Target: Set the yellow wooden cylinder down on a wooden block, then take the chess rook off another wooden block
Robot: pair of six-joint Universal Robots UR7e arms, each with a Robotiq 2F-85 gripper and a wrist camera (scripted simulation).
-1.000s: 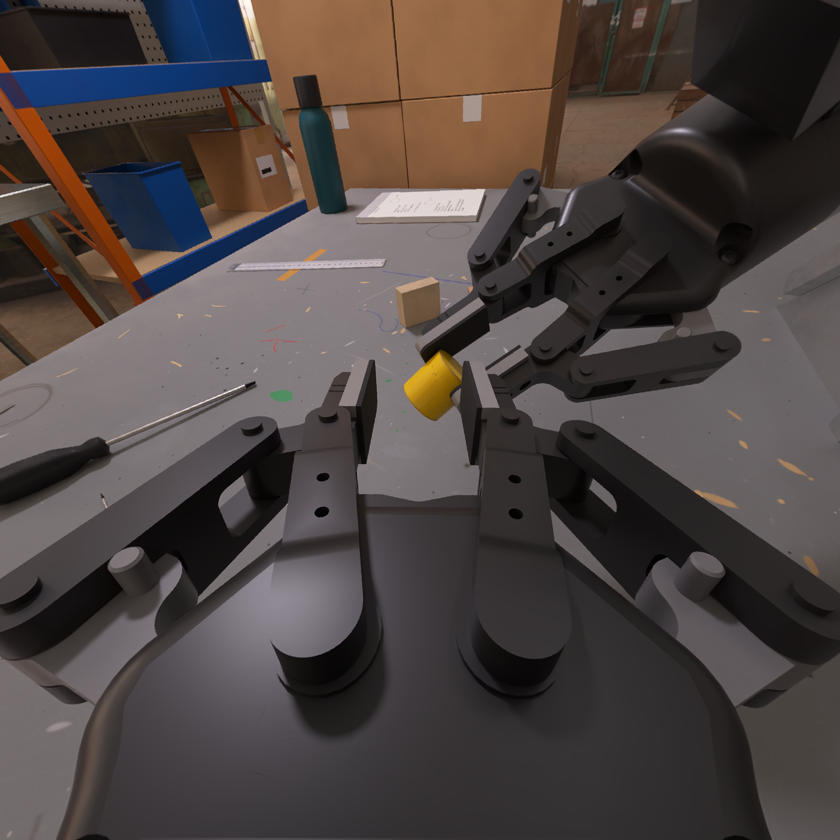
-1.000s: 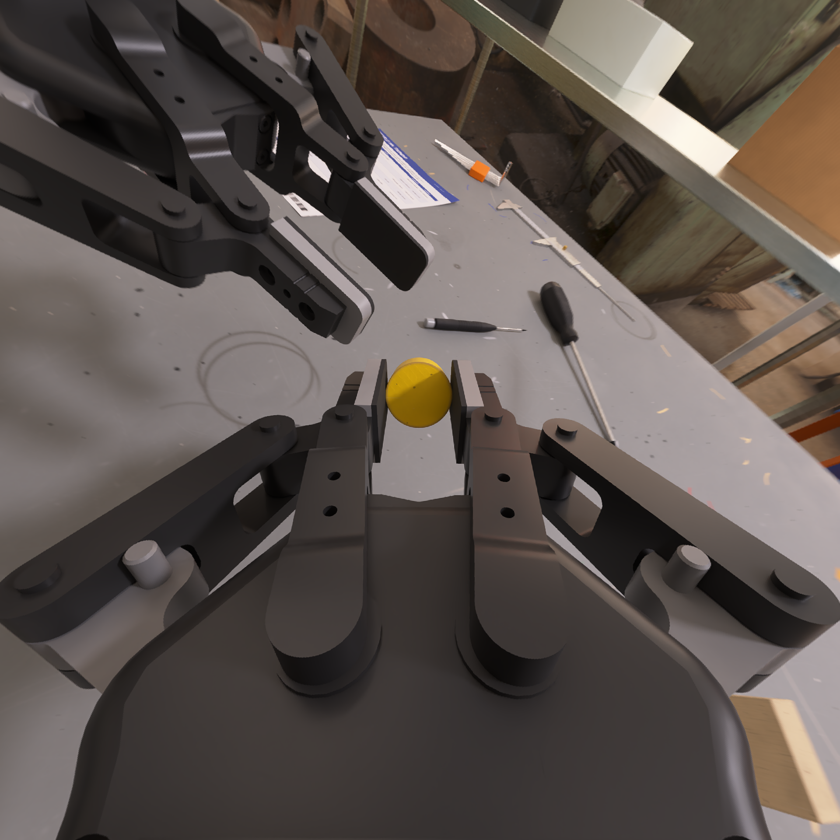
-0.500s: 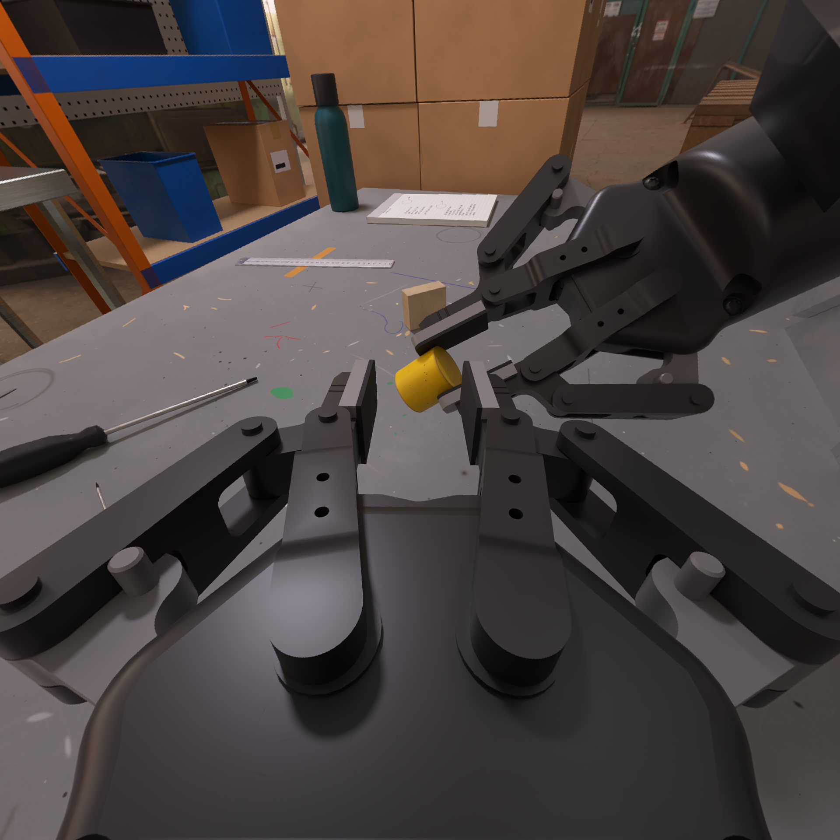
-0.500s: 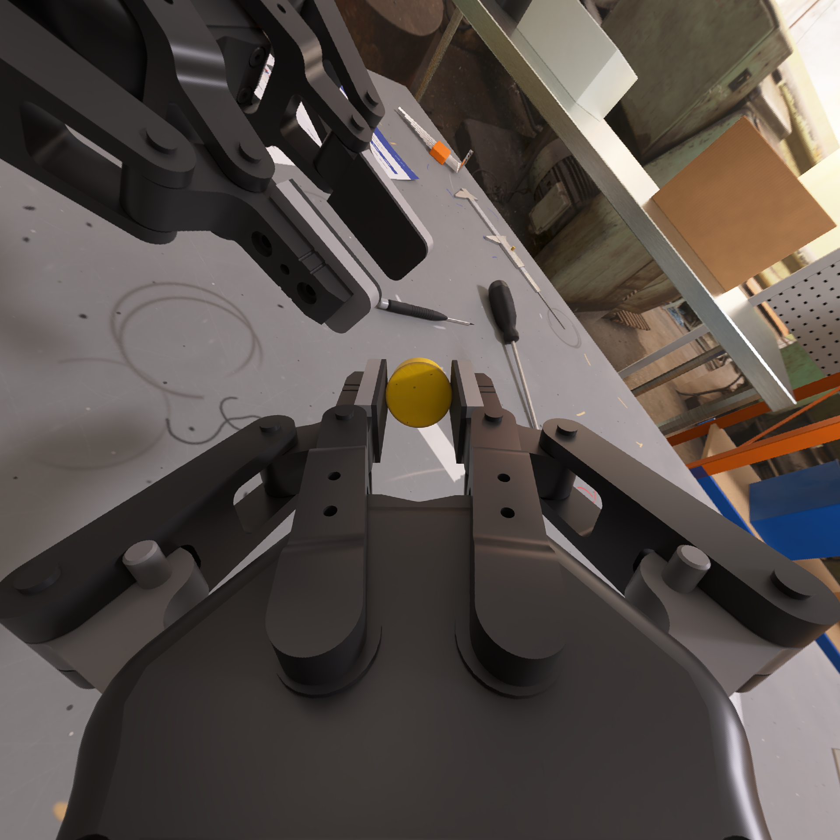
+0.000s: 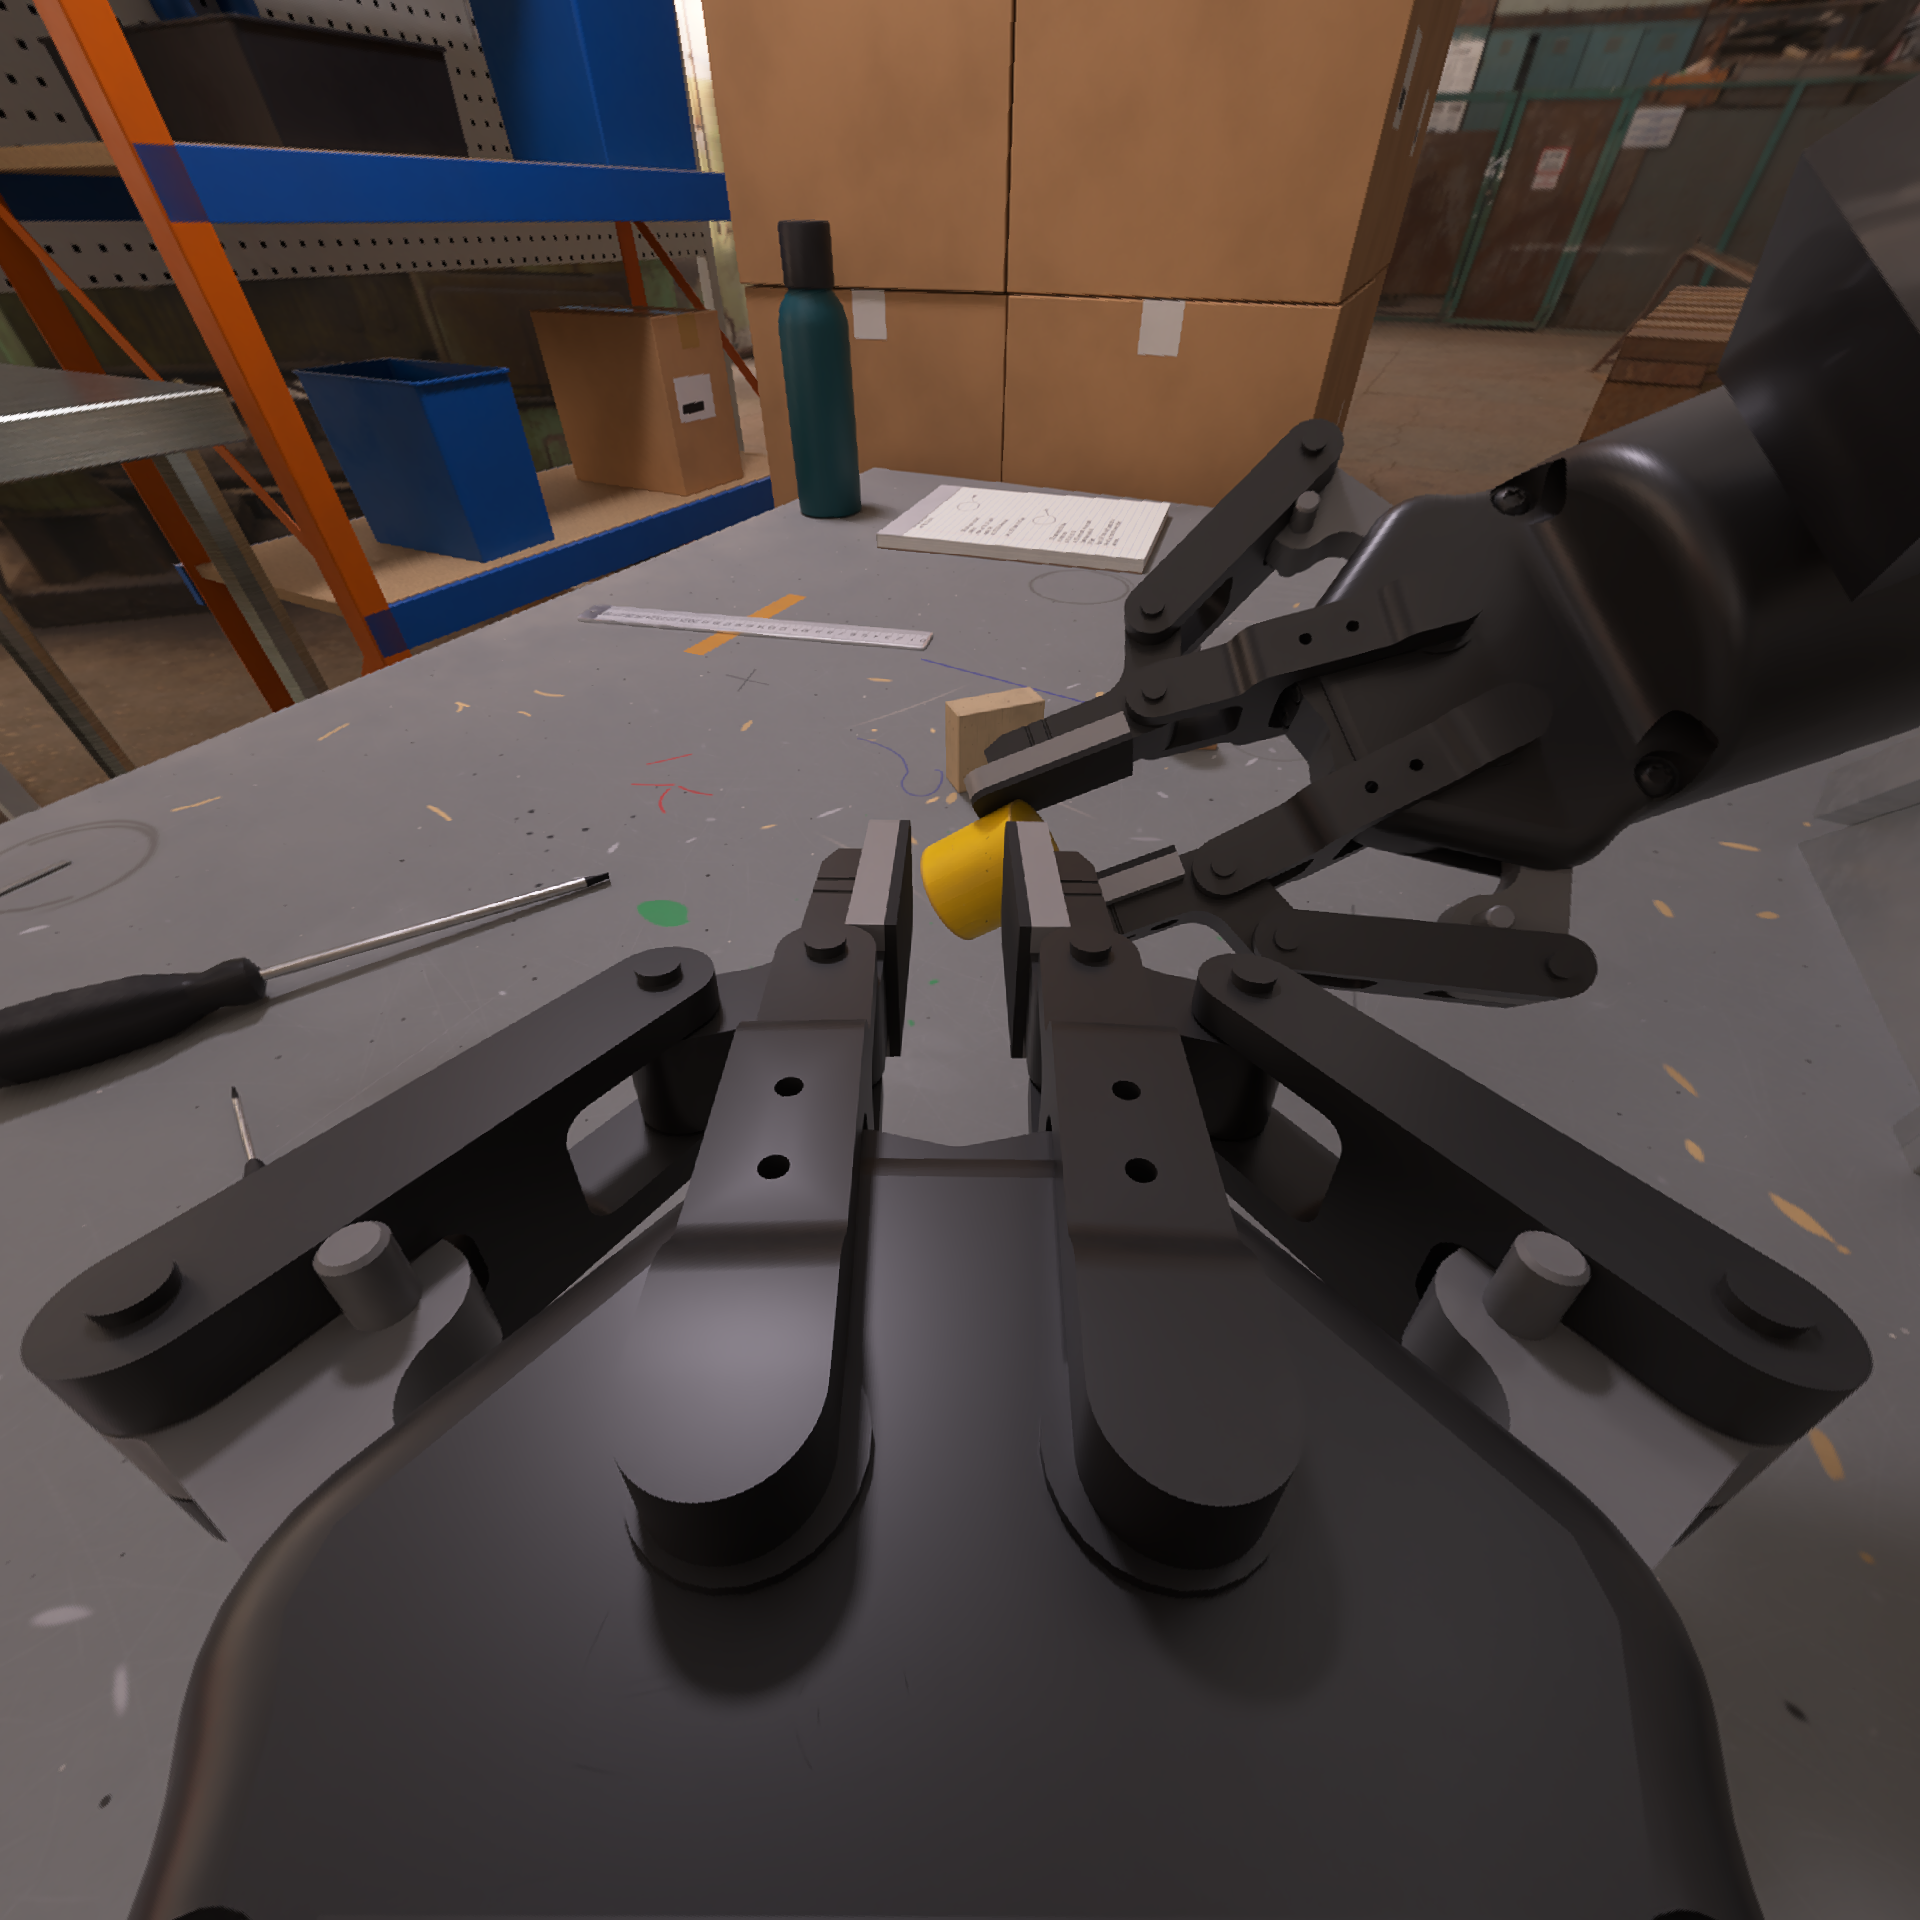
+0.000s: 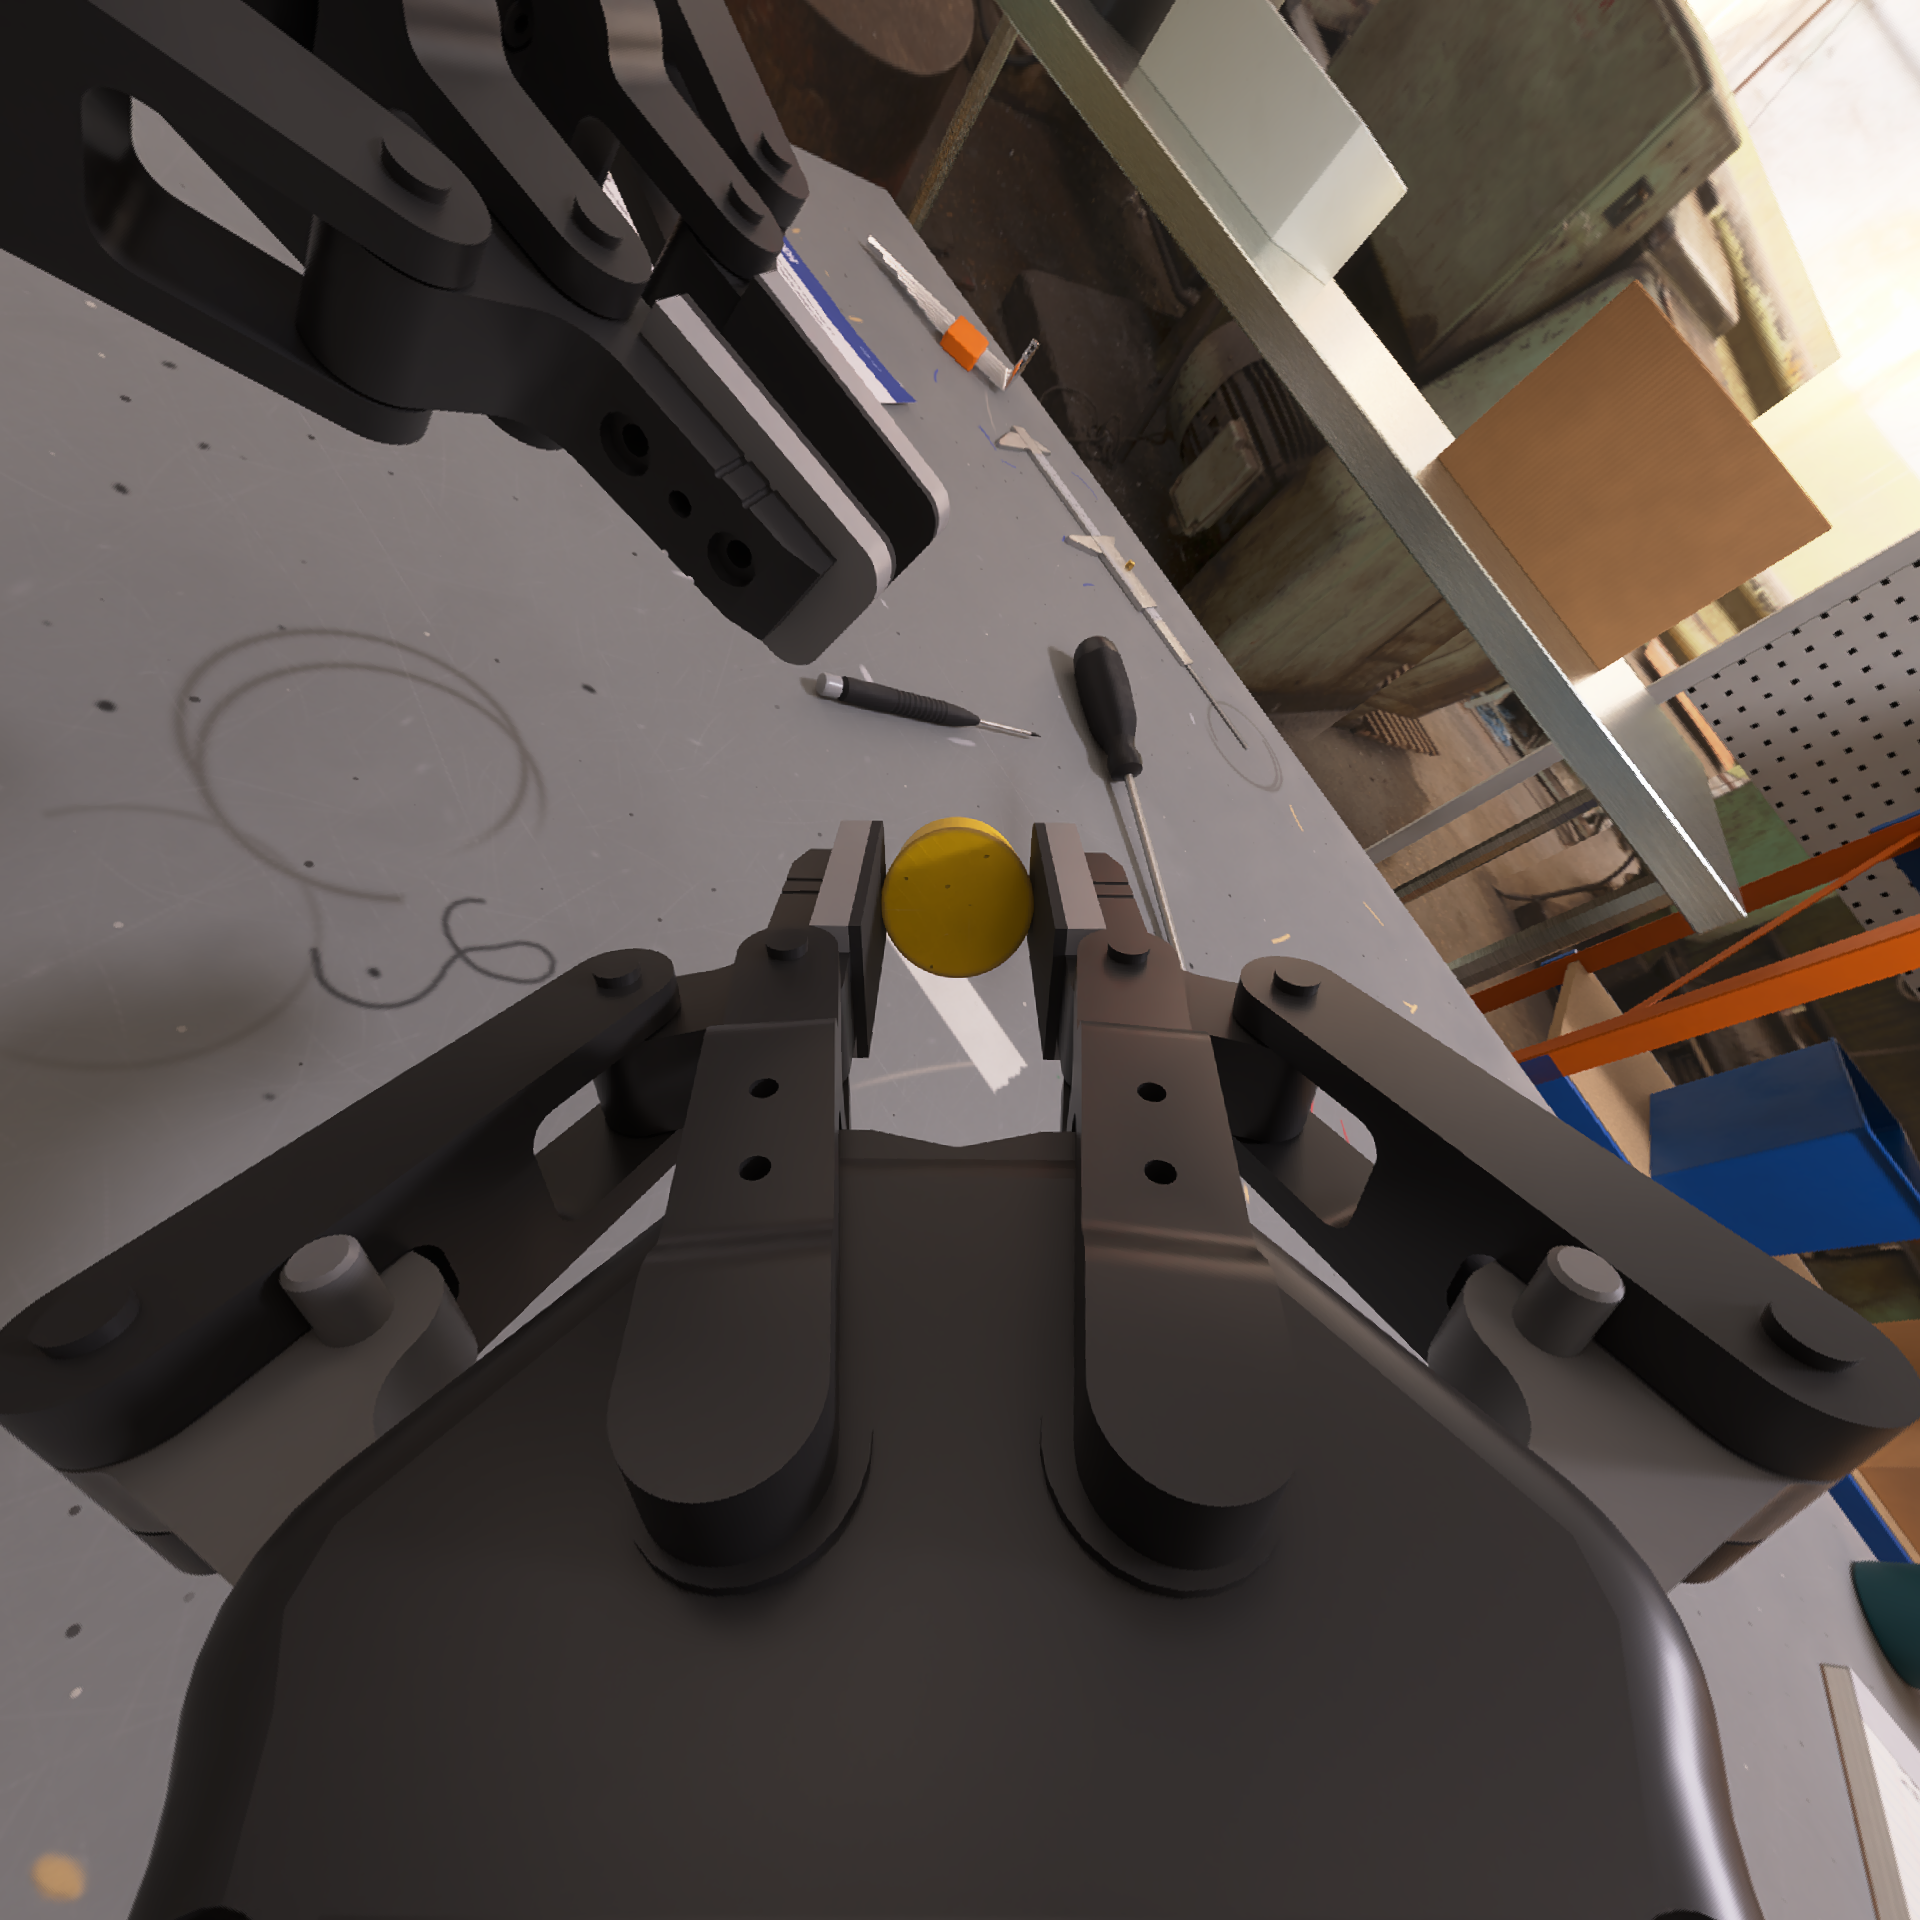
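My right gripper (image 6: 956,894) is shut on the yellow wooden cylinder (image 6: 956,899), gripping its round side and holding it above the grey table (image 6: 364,935). In the left wrist view the right gripper (image 5: 1049,826) reaches in from the right, and the cylinder (image 5: 961,883) shows just beyond my left gripper's (image 5: 956,883) fingertips. The left gripper is empty, its jaws apart by a narrow gap. In the right wrist view it (image 6: 862,582) hangs up and to the left of the cylinder, not touching it. A wooden block (image 5: 992,717) lies on the table behind. No chess rook is in view.
A long screwdriver (image 5: 125,997) lies left of my left gripper, also seen in the right wrist view (image 6: 1107,707) beside a small screwdriver (image 6: 904,707). A ruler (image 5: 753,629), notepad (image 5: 1023,525) and teal bottle (image 5: 816,384) sit farther back. Calipers (image 6: 1112,551) lie near the table edge.
My left gripper's jaws have narrowed to about half their earlier gap. The right gripper has turned and shifted with the cylinder, which now sits in line with the left fingertips.
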